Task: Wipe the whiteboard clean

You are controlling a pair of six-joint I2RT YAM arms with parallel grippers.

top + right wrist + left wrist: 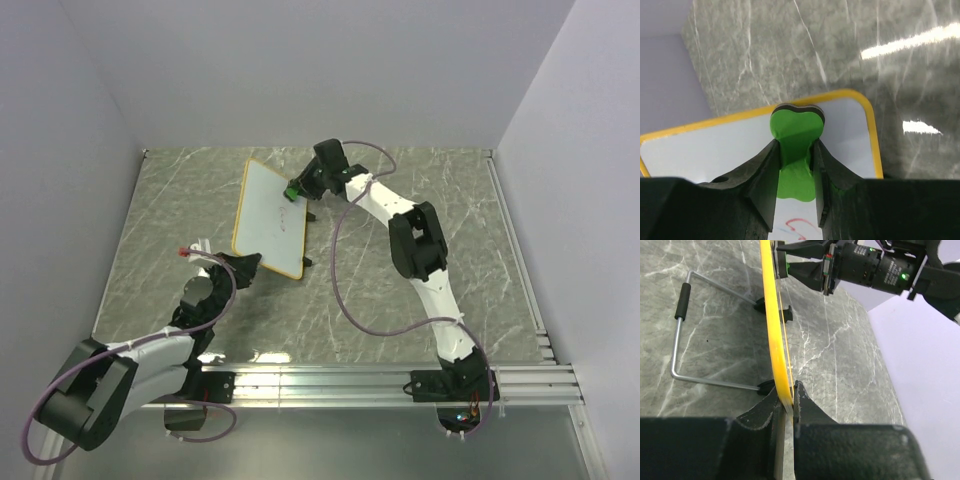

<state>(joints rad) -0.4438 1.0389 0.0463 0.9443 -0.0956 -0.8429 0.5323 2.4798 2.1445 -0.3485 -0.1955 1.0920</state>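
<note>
The whiteboard (pixel 270 215), white with a yellow-orange rim, stands tilted on the marble table. My left gripper (pixel 243 268) is shut on its near bottom edge; in the left wrist view the yellow rim (pixel 774 325) runs edge-on between the fingers. My right gripper (pixel 297 188) is shut on the green eraser (pixel 796 135), which presses on the board (pixel 715 150) near its top right corner. Faint red and blue writing (pixel 797 226) shows below the eraser. The right gripper also shows at the top of the left wrist view (pixel 805 262).
The board's wire stand (pixel 680 335) with black caps rests on the table behind it. Grey walls close in the left, back and right. An aluminium rail (pixel 400 380) runs along the near edge.
</note>
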